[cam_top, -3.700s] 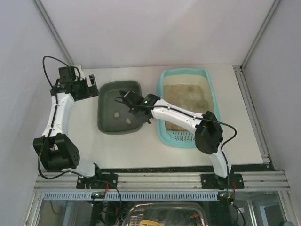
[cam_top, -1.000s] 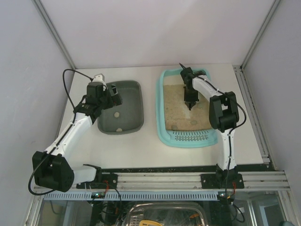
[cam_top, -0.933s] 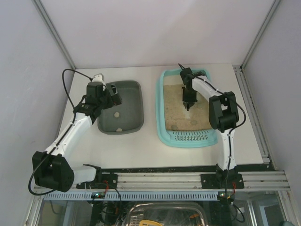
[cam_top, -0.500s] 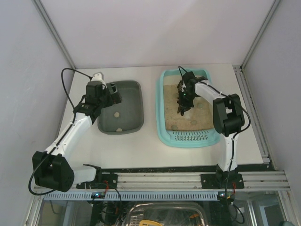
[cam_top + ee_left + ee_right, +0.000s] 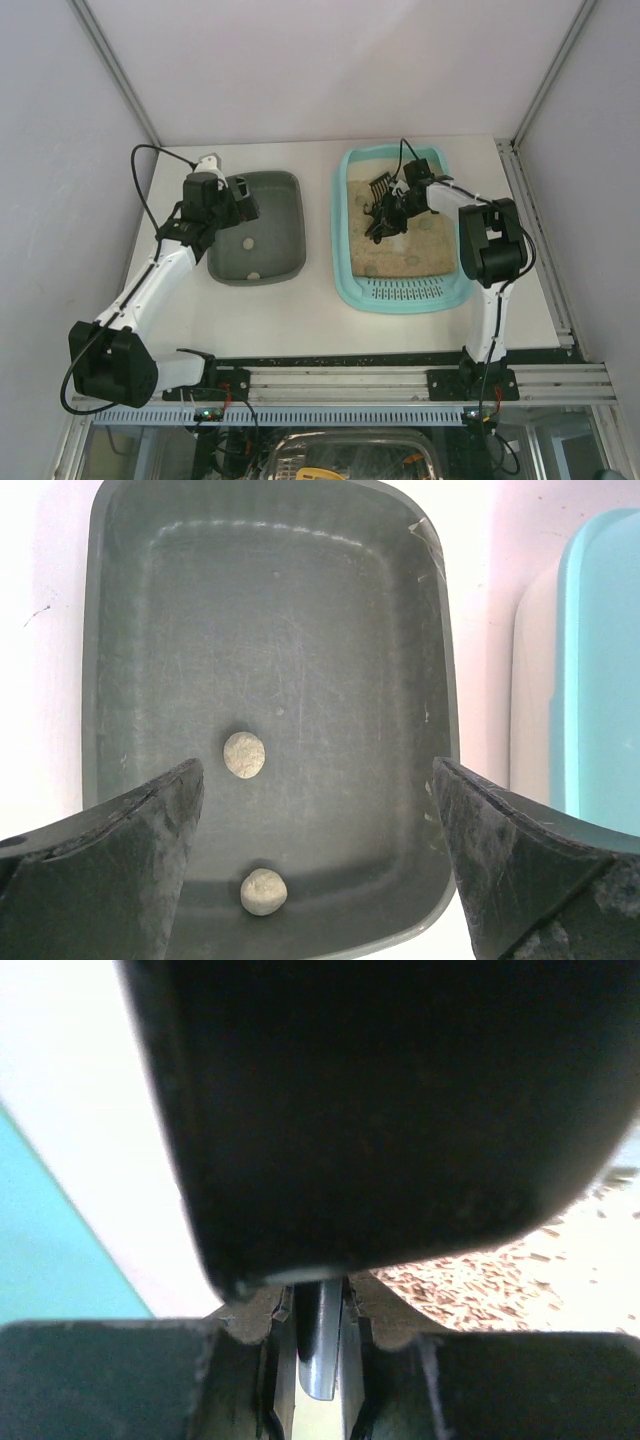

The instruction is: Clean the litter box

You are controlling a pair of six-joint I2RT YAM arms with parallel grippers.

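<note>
The turquoise litter box [image 5: 343,268] lies right of centre, its slotted grille [image 5: 410,292] at the near end and tan litter [image 5: 405,255] inside. My right gripper [image 5: 384,218] hangs low over the litter in the far half, shut on a black slotted scoop [image 5: 379,185]. In the right wrist view the scoop [image 5: 400,1110] fills most of the picture, and its handle sits pinched between the jaws of the right gripper [image 5: 320,1380]. My left gripper [image 5: 243,205] [image 5: 316,772] stands open and empty above the dark grey tray [image 5: 100,680].
Two tan clumps [image 5: 244,755] [image 5: 263,891] lie in the dark grey tray [image 5: 296,235], which sits left of the litter box. A few small lumps [image 5: 371,270] show on the litter near the grille. The table's edges run close on the right and far sides.
My right gripper has swung rightward to the litter and tilted over, with the scoop's slotted head now showing at the far side. The left arm has moved over the grey tray.
</note>
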